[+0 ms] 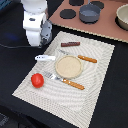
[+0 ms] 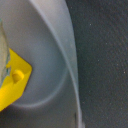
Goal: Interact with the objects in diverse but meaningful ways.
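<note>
1. At the exterior view's left, my white arm (image 1: pixel 35 22) hangs over the dark table (image 1: pixel 15 65), just off the placemat's far corner. I cannot pick out my claw's fingers below it in either view, so I cannot tell whether my claw is spread or closed, or whether it holds anything.
2. My wrist view is filled by a grey curved wall (image 2: pixel 55 45) with a raised rim. The yellow cheese wedge (image 2: pixel 12 82) lies inside that curve, and dark speckled ground (image 2: pixel 105 60) lies outside it. It is too close for me to tell what the grey thing is.
3. The red tomato (image 1: pixel 37 80) sits on the striped placemat (image 1: pixel 95 100) near its left edge.
4. The white fish shape (image 1: pixel 45 58) lies on the mat beyond the tomato, well apart from it.
5. A fork (image 1: pixel 62 80) with an orange handle lies just beside the near side of the beige plate (image 1: pixel 69 66).
6. A knife (image 1: pixel 80 56), also orange-handled, lies along the plate's far side.
7. The brown sausage stick (image 1: pixel 70 44) lies flat beyond the knife, near the mat's far edge.
8. Further right, a brown stove board (image 1: pixel 110 27) carries black burner discs (image 1: pixel 66 13), and the grey pot (image 1: pixel 90 13) stands upright on it.
9. A beige bowl (image 1: pixel 123 16) is cut off by the right edge.
</note>
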